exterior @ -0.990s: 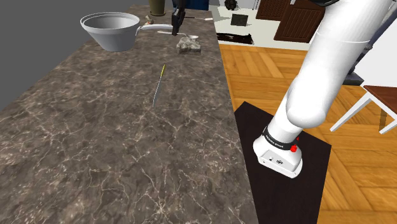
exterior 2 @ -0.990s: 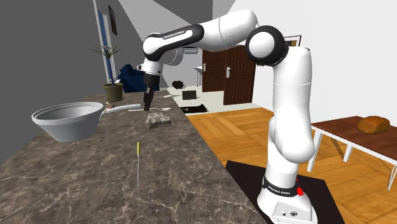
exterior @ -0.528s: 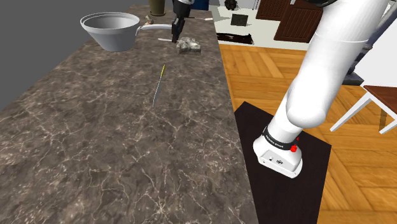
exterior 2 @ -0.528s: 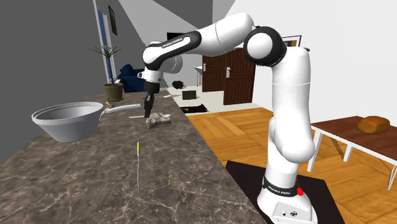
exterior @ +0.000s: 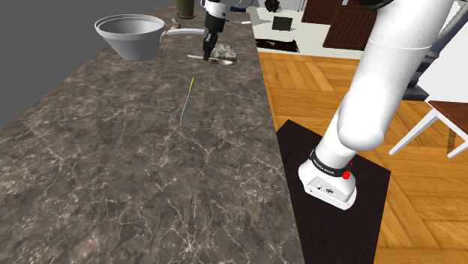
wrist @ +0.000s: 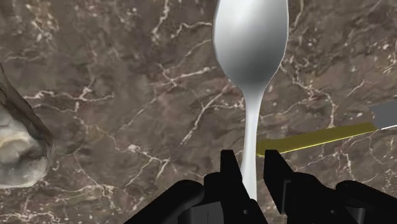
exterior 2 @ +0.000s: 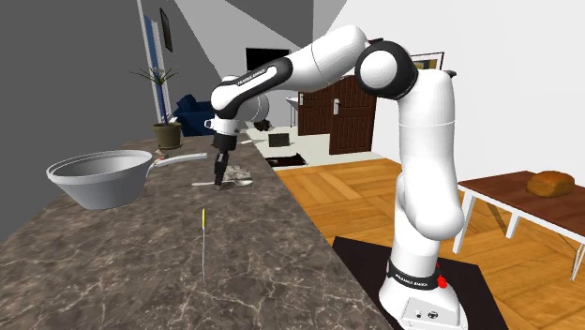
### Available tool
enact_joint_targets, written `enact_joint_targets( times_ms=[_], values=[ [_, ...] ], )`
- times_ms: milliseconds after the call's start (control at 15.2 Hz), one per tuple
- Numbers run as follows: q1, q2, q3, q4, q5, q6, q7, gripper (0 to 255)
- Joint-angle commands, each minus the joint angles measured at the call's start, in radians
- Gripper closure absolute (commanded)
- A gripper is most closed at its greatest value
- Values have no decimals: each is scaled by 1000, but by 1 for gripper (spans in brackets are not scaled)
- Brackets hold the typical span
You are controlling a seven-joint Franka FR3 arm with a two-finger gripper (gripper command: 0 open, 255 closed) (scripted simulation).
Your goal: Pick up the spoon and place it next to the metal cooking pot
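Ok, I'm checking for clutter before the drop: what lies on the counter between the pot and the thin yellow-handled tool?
Nothing. In the shoulder view the marble counter is bare between the pot and the yellow-handled tool.

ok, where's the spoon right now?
The spoon is clasped in the gripper, low over the counter at the shoulder view's top centre, just in front of a stony lump.

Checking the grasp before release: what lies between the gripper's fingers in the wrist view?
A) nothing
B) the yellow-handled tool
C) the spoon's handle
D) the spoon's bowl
C: the gripper clasps the spoon by its thin handle, with the bowl pointing away over the countertop.
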Motion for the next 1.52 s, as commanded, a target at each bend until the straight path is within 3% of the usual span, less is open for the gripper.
enact_joint_targets(
  times_ms=[0,990,1452],
  values=[
    [1,8,2,-18,7,26,-8,255],
    [-7,102,20,-108,83,195,-87,255],
    [-7,102,20,-108,83,195,-87,255]
  ],
)
